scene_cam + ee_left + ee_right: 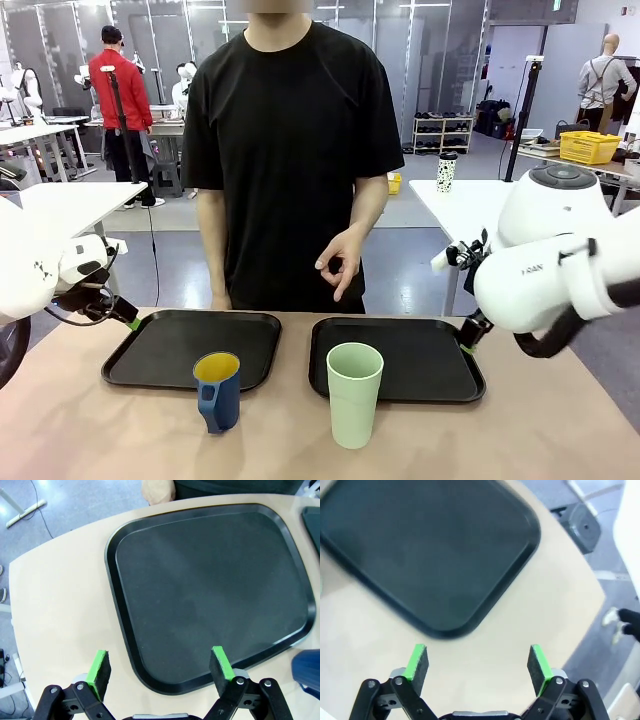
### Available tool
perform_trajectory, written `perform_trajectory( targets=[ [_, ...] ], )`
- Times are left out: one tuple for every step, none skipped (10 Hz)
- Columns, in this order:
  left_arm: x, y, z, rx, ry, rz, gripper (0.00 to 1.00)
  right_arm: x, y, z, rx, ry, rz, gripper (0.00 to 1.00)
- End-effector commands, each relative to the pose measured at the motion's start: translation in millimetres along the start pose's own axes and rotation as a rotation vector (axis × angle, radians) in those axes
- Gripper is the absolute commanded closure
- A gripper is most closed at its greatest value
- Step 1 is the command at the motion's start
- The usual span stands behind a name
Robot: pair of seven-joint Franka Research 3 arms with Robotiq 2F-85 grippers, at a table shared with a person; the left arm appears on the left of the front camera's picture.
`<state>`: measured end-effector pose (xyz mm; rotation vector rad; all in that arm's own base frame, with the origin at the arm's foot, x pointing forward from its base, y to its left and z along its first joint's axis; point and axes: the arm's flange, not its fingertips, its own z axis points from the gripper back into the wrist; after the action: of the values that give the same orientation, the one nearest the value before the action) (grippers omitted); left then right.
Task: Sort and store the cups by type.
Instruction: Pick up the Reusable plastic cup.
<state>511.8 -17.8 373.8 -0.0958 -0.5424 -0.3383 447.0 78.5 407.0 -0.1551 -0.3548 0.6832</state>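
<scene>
Near the table's front edge stand two cups. The dark blue mug (217,390) with a yellow inside and a handle is in front of the left black tray (190,350). The tall pale mint-green tumbler (354,394) overlaps the front rim of the right black tray (400,362). A dark blue sliver of the mug (307,672) shows at the left wrist view's right edge. My left gripper (161,670) hangs open above the left tray's (210,595) near corner. My right gripper (477,666) hangs open over bare table beside the right tray's (425,555) corner. Neither holds anything.
A person in a black T-shirt (290,150) stands at the far side, one hand (340,265) raised above the table. A small white spotted cup (446,172) sits on another table behind. Bare table lies around both trays.
</scene>
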Motion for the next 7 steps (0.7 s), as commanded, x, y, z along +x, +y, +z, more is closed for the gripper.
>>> perform_trajectory(
  targets=[
    [-0.7,-1.3,3.7,-0.002,-0.008,-0.004,0.0,-19.0,3.5,27.9,-0.014,0.018,0.233,0.0],
    [-0.7,-1.3,3.7,-0.002,-0.008,-0.004,0.0,-26.8,5.6,39.8,0.052,0.0,0.352,0.0],
    [-0.7,-1.3,3.7,-0.002,-0.008,-0.004,0.0,-33.9,7.3,49.4,0.127,0.012,0.441,0.0],
    [-0.7,-1.3,3.7,-0.002,-0.008,-0.004,0.0,-39.5,9.0,56.5,0.15,0.022,0.511,0.0],
    [-0.7,-1.3,3.7,-0.002,-0.008,-0.004,0.0,-44.9,10.8,61.6,0.184,0.029,0.598,0.0],
    [-0.7,-1.3,3.7,-0.002,-0.008,-0.004,0.0,-49.7,10.1,65.8,0.266,0.034,0.69,0.0],
    [-0.7,-1.3,3.7,-0.002,-0.008,-0.004,0.0,-51.1,8.2,65.2,0.261,0.054,0.717,0.0]
  ],
)
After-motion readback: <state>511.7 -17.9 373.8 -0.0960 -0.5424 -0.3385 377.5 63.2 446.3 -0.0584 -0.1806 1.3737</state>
